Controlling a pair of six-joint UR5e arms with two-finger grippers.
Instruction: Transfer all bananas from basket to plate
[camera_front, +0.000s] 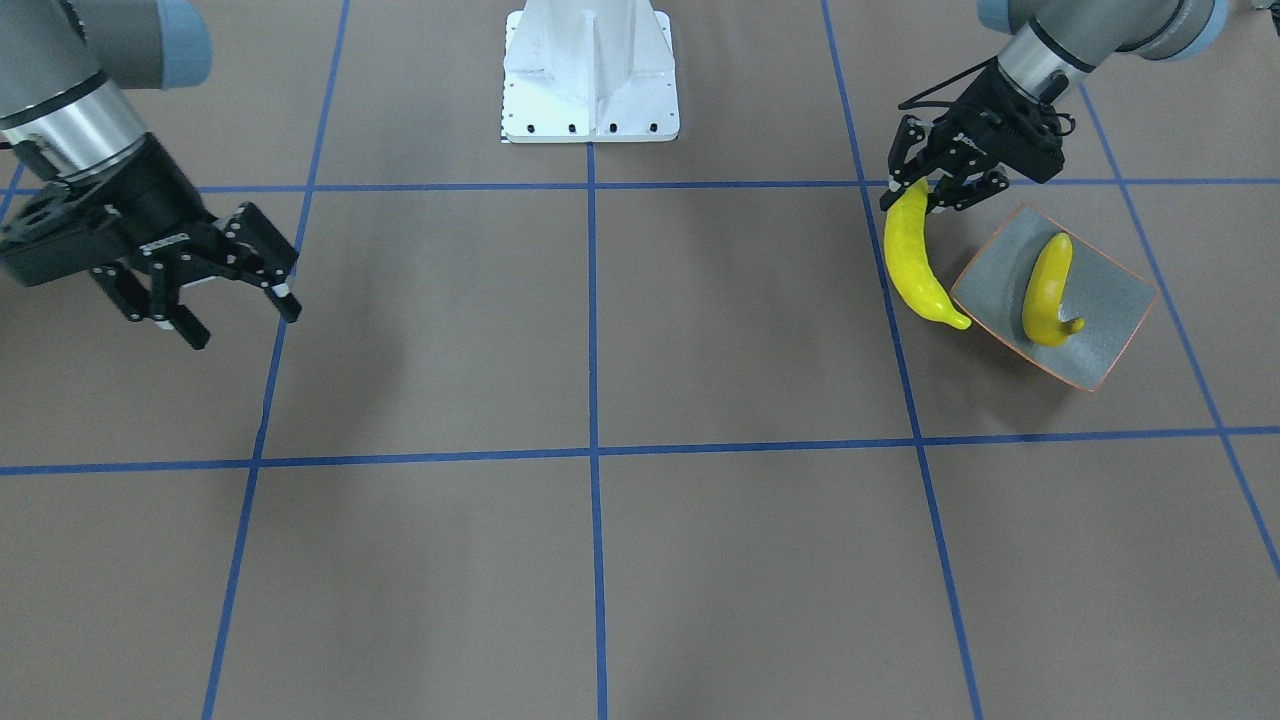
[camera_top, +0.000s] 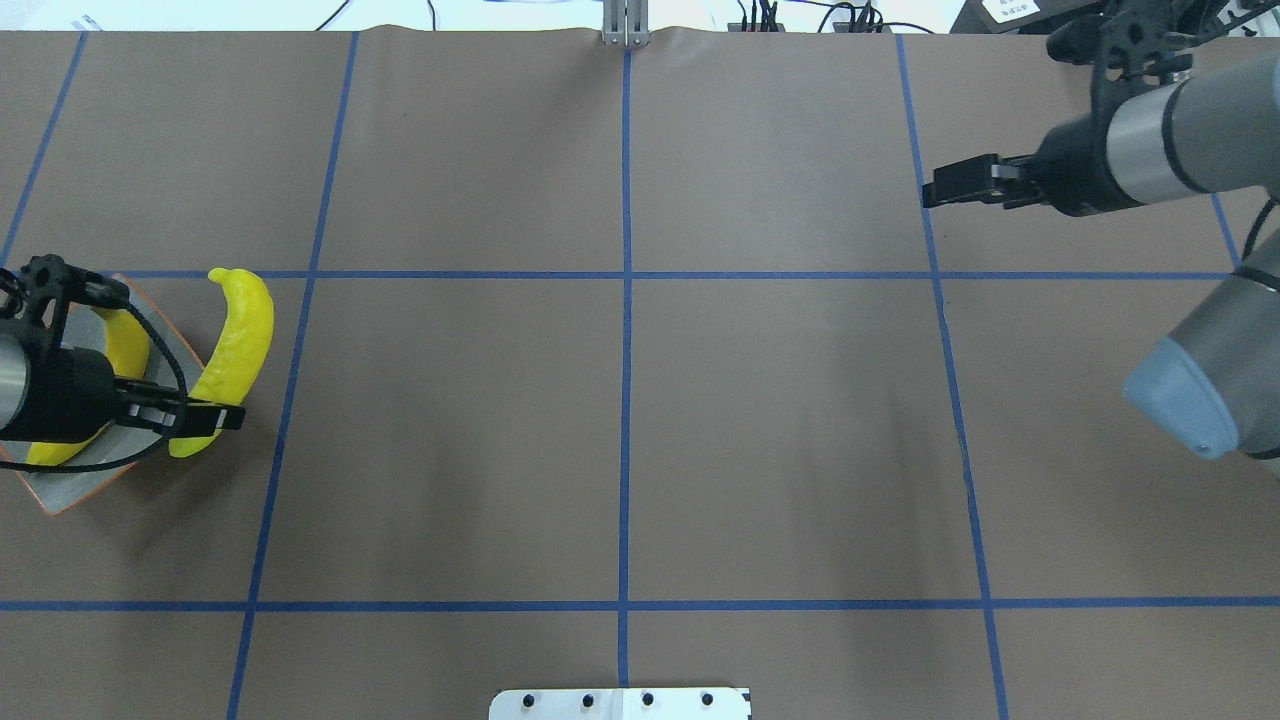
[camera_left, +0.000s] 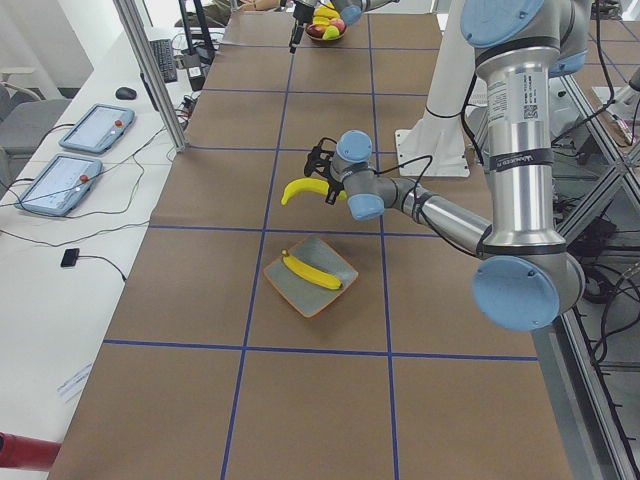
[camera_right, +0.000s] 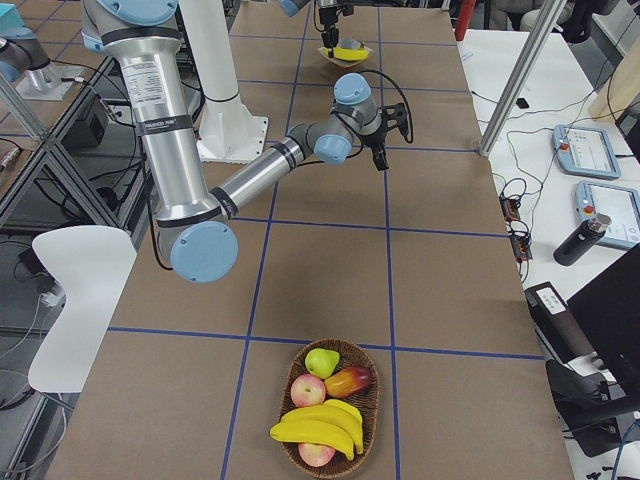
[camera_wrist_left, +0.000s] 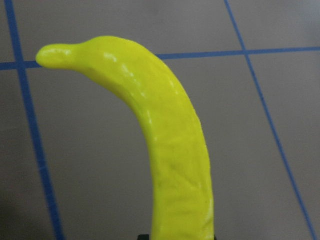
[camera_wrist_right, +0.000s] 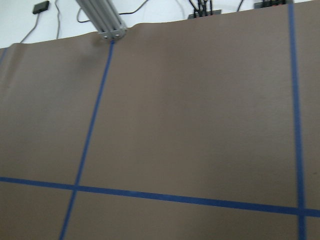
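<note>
My left gripper (camera_front: 915, 190) is shut on one end of a yellow banana (camera_front: 915, 265), which hangs down beside the plate's edge. In the overhead view this banana (camera_top: 240, 340) lies just right of the plate (camera_top: 70, 490). It fills the left wrist view (camera_wrist_left: 170, 150). The grey-green plate (camera_front: 1100, 300) with an orange rim holds another banana (camera_front: 1048, 290). At the table's far end, the woven basket (camera_right: 340, 345) holds more bananas (camera_right: 315, 425). My right gripper (camera_front: 243, 325) hangs open and holds nothing, above bare table.
The basket also holds apples (camera_right: 308, 388) and a pear (camera_right: 321, 361). The white robot base (camera_front: 590, 80) stands at mid-table edge. Blue tape lines grid the brown table. An aluminium post (camera_right: 510, 90) and tablets (camera_left: 85, 150) stand beside the table.
</note>
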